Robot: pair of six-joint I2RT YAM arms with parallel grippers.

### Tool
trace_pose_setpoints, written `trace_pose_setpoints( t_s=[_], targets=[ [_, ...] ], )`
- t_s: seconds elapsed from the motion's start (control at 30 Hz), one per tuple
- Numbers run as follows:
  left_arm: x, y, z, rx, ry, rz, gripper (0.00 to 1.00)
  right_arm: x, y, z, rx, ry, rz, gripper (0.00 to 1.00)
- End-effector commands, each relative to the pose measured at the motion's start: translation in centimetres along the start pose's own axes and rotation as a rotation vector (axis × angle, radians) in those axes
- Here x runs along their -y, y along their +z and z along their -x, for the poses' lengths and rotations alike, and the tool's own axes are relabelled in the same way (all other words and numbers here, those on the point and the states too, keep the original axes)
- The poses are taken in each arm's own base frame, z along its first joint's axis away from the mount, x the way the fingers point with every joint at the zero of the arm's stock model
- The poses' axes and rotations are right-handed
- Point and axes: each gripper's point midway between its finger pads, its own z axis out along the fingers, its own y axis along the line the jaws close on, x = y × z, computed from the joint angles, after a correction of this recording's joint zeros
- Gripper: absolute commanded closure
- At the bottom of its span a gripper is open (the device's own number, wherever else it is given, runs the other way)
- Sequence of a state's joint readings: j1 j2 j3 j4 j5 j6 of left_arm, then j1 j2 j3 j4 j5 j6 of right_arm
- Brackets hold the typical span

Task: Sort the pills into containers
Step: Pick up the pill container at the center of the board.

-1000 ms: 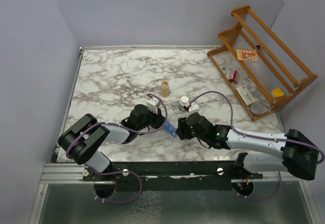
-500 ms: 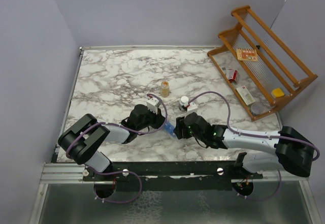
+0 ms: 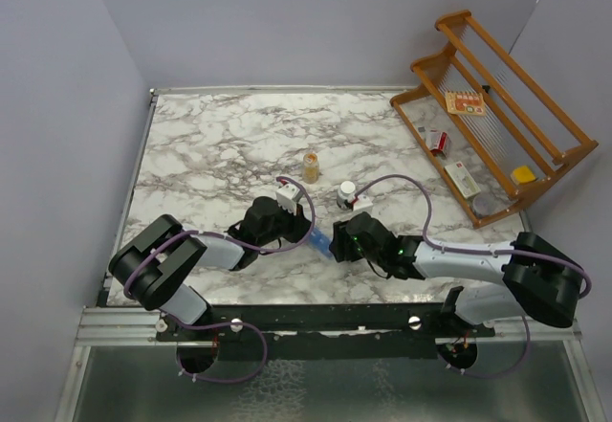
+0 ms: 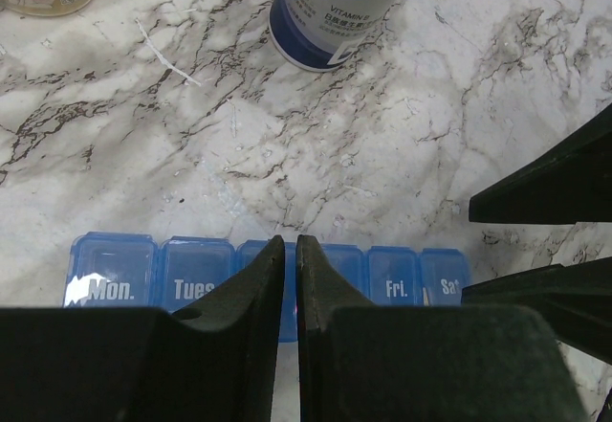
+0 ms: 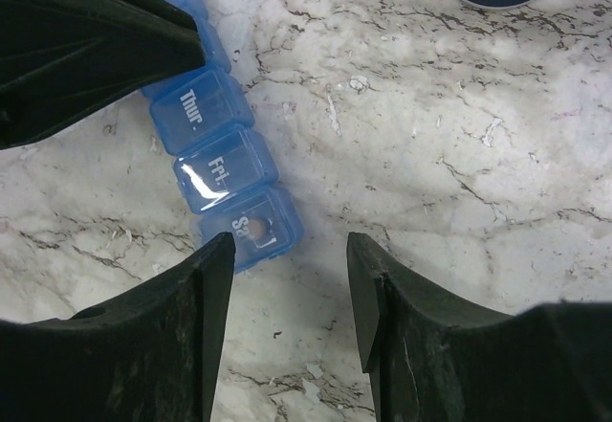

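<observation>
Containers (image 4: pixel 196 271) lids: Mon., Tues, Thur., Fri., Sat (partly hidden); white-capped bottle (image 4: pixel 330 15): probably VITAMIN.

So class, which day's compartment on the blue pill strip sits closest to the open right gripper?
The Sat compartment, the end one, lying right at the right gripper; Fri and Thur sit farther off.

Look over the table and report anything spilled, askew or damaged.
Nothing stands out. The pill organiser lies flat on the marble table with every visible lid shut. The white-capped bottle and the amber bottle stand upright. No loose pills or spills show.
</observation>
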State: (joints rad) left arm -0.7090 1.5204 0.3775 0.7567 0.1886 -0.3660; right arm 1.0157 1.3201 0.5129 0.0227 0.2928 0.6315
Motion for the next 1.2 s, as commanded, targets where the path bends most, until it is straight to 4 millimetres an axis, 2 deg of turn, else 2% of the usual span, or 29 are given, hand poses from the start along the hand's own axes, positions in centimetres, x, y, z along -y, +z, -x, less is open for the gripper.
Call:
trace_pose_setpoints(
  t_s=[0.0,0.33,1.17],
  targets=[
    [-0.1,-0.2,0.4,0.013,0.001,0.013,0.87,-1.0,0.5,0.5,0.023,0.007,0.052,0.5],
    [-0.2,-0.2,0.5,0.018,0.0,0.021,0.87,-1.5,0.9,-0.6,-0.018,-0.003,0.083,0.5],
    [-0.1,0.5,0.5,0.007,-0.002,0.011,0.87,-2.4,0.6,-2.6,-0.102,-0.05,0.167,0.51]
  ],
)
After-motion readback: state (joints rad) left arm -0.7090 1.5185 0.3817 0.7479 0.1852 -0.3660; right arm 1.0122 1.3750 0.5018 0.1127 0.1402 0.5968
